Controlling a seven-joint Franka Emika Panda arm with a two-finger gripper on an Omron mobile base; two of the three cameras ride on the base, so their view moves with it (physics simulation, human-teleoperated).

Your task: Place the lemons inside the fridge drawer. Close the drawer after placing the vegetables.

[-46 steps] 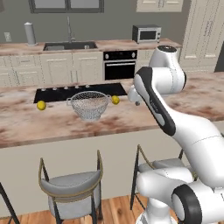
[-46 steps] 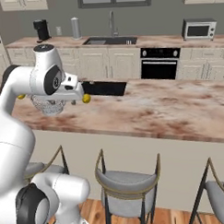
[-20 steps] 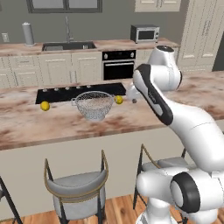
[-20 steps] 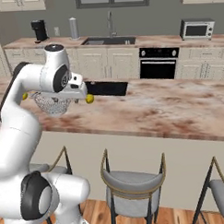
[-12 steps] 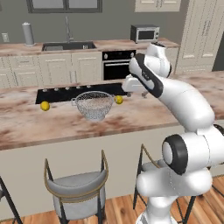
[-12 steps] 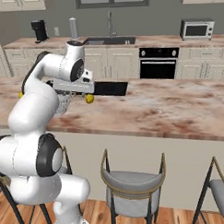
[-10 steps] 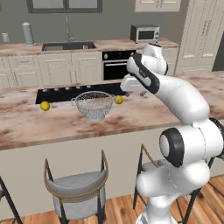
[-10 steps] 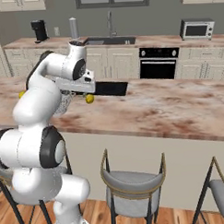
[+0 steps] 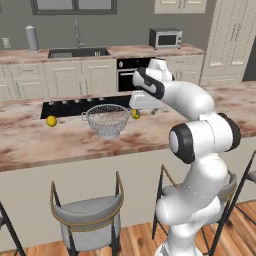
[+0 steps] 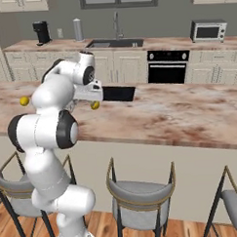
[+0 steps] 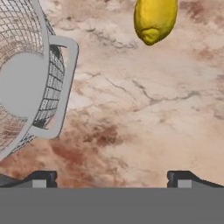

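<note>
Here the hand view shows one small bright yellow lemon [image 11: 155, 19] lying on the brown-veined marble counter [image 11: 144, 113], just beside the handle of the silver wire-mesh bowl [image 11: 26, 78], whose visible part holds nothing. The two-finger gripper [image 11: 109, 177] hangs above the counter, jaws spread wide, gripping nothing. The left base view adds a second yellow lemon [image 9: 51, 121] to the left of the bowl.
</note>
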